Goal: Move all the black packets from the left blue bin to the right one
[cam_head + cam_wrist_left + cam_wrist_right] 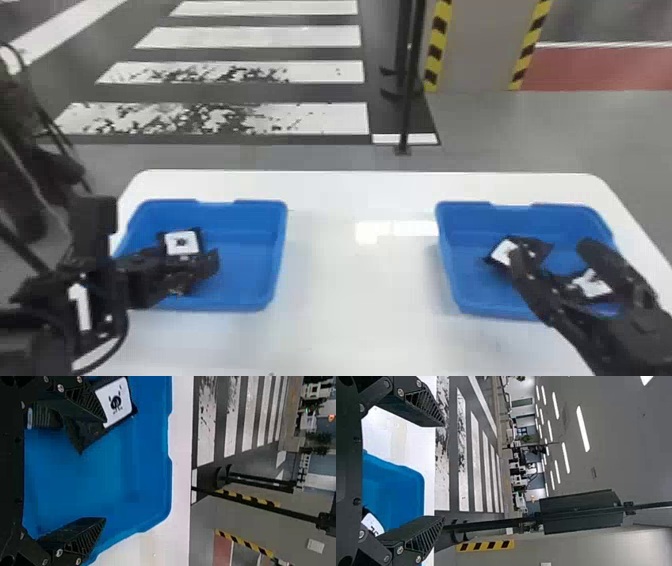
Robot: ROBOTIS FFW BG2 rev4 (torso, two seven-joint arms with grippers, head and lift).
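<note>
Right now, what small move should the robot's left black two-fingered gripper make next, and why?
Probably shift the left gripper slightly sideways toward the black packet with the white label: its fingers stand open, but one covers part of the packet and the gap is mostly over the left blue bin.

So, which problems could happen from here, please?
The black packet in the left bin lies off to one side of the open left gripper, so closing might push it or catch only an edge.

The open right gripper hangs over packets in the right bin; lowering it could disturb them.
</note>
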